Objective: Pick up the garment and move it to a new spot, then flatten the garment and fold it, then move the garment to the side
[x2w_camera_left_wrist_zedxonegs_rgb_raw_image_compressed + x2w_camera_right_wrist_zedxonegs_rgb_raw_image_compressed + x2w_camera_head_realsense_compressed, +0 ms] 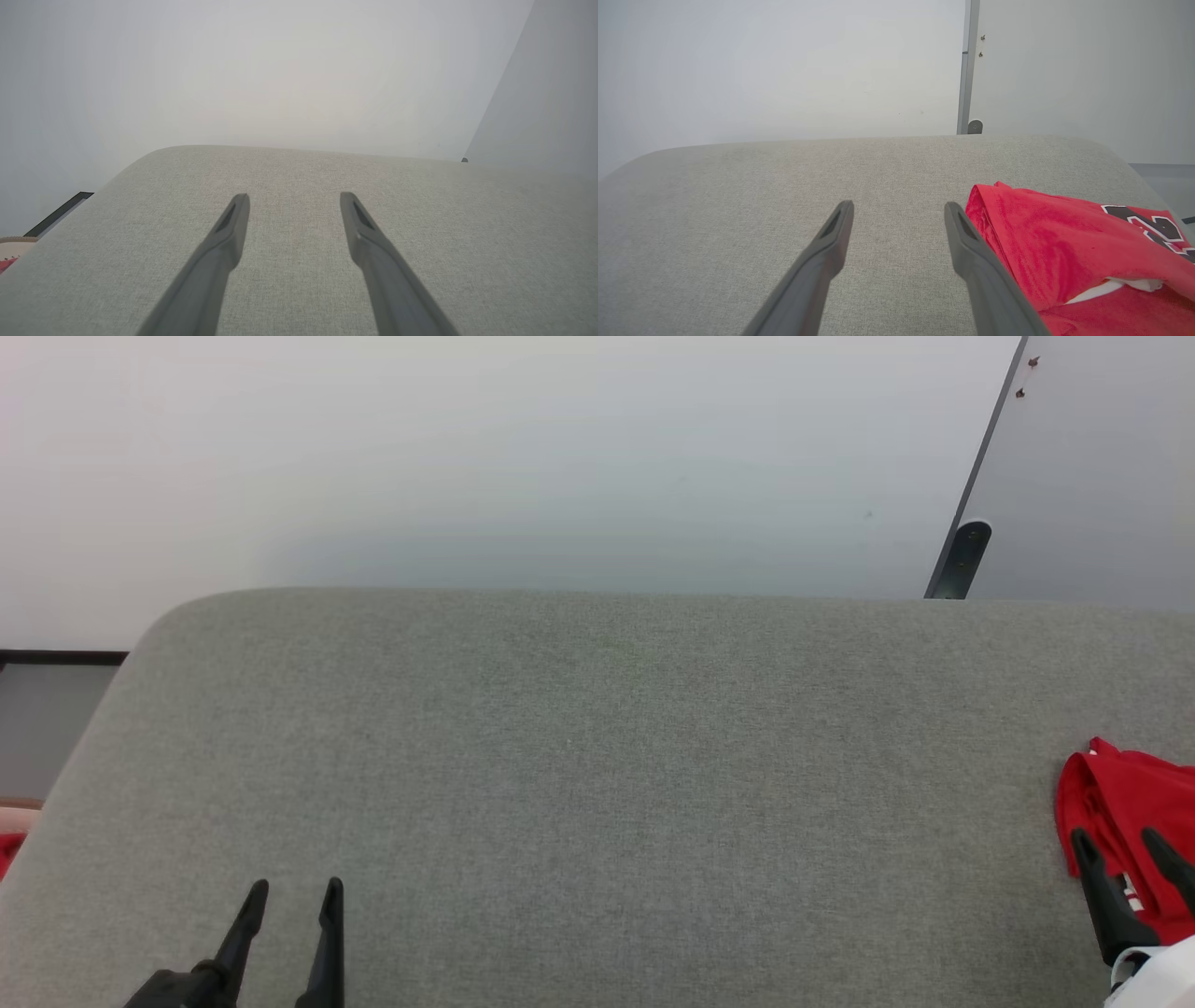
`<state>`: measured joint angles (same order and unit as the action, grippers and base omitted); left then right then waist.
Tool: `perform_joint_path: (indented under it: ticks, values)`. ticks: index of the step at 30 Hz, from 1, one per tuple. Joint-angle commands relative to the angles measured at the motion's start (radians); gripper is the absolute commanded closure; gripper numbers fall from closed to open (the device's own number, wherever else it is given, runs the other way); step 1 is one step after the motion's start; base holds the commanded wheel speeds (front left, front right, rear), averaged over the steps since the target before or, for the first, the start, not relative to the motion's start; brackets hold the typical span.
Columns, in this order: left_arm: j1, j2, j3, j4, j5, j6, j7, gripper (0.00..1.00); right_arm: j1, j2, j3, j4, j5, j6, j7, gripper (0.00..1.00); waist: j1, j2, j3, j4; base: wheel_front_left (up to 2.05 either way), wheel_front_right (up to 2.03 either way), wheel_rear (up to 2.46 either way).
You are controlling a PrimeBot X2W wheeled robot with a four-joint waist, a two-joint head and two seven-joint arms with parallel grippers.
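Right gripper [897, 207] is nearest the lens, jaws apart with nothing between them. Its outer finger runs just beside the garment [1064, 233]; I can't tell whether they touch. In the head view the right gripper [1116, 840] sits in front of the red cloth at the far right.

The garment [1130, 793] lies on the right end of the desk [597, 756], partly cut off by the frame. It is doubled over with a fairly clean folded edge facing the middle. Black white-outlined lettering shows on top and a bit of white peeks out from under a layer.

Progress, my read: nothing is held and the garment sits off to the side in a rough fold. That fits either the final put-aside step or an untouched start pile, and I can't settle which. It is not spread flat now. If the work isn't done, pick-up, flattening and folding all remain.

Left gripper [297, 887] hangs over the near left of the desk, jaws apart and empty, well apart from the garment.

Around it: the middle of the desk is bare grey fabric. A pale wall stands behind, with a dark-edged panel [971, 476] at upper right and a red scrap [7, 849] past the left edge. Nothing blocks the working area. The one risk is the garment lying close to the right edge.
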<state>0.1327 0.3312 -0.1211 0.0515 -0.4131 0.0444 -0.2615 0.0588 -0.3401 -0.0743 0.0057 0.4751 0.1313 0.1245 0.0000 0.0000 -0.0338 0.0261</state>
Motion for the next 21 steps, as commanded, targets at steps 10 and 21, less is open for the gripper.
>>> perform_joint_path:
  ticks: [10,21]
  values:
    - [0.000,0.002,-0.014,-0.011,0.005,0.009,0.005,0.00,0.029,0.027,-0.024,-0.043,-0.021,-0.001,0.027,0.00,0.0000,0.0000,0.000,0.003,0.00,0.00,0.00]
    - [0.002,0.005,-0.017,-0.025,-0.005,0.021,0.013,0.00,0.034,0.037,-0.022,-0.055,-0.021,-0.001,0.031,0.00,0.0000,0.0000,0.003,0.005,0.00,0.00,0.00]
